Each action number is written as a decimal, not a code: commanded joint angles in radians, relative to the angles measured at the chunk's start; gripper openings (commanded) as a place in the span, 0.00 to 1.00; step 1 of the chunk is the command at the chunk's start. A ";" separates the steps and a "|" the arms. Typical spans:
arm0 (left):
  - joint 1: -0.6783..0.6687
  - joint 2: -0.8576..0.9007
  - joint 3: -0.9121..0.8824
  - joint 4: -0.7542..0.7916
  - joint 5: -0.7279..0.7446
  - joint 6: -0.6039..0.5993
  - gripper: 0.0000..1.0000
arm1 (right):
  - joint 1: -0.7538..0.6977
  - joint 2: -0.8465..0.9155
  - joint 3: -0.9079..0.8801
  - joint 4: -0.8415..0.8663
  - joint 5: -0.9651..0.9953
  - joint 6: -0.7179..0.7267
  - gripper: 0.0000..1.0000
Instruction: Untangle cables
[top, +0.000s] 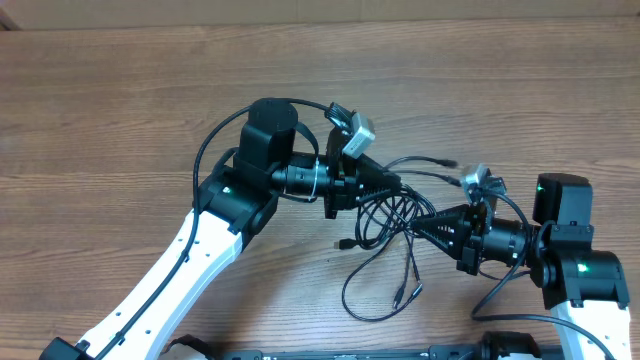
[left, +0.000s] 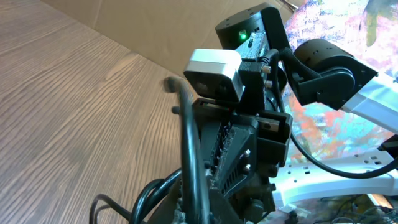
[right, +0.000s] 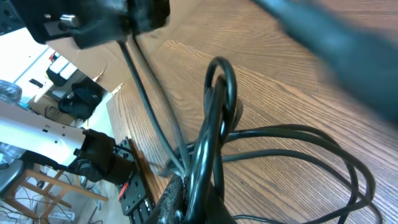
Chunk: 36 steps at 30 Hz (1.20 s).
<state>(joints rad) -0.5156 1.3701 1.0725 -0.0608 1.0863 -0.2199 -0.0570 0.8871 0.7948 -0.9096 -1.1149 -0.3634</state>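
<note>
Between the two arms, near the middle of the surface (top: 120, 100), hangs the knot. The cables (top: 388, 212) bunch in overlapping loops, loose tails trail toward the near edge, and small plug ends (top: 402, 293) hang free above the wood.

The right end effector (top: 422, 224) is clenched. Its wrist view shows a loop (right: 217, 93) standing up out of its fingertips, so it has a pinch on the cables.

The left end effector (top: 392, 184) noses into the tangle from the other side. A strand (left: 188, 143) rises right in front of its camera, but that view is blurred and crowded. I can't tell whether its jaws are biting or slack.

As for handling, these cords look thin, light and fairly floppy, with some stiffness to hold a shape. They should drape and drag along with whatever moves. I'd expect the jackets to catch on one another rather than slide, so a hard tug likely tightens the knot.

The best hold, by my reckoning, is one single strand just outside the crossing, or close behind a free plug. The harder plug body should stop the fingers slipping off.
</note>
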 joint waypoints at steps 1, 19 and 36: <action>0.006 -0.004 0.009 -0.017 -0.032 -0.013 0.43 | 0.003 -0.007 0.003 0.008 -0.011 -0.013 0.04; 0.006 -0.003 0.009 -0.198 -0.102 0.071 0.87 | 0.003 -0.007 0.003 0.075 -0.322 -0.089 0.04; 0.005 -0.003 0.009 -0.200 -0.065 0.071 0.47 | 0.003 -0.007 0.003 0.085 -0.331 -0.088 0.04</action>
<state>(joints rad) -0.5148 1.3708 1.0725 -0.2630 1.0019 -0.1608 -0.0570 0.8871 0.7948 -0.8307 -1.4094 -0.4427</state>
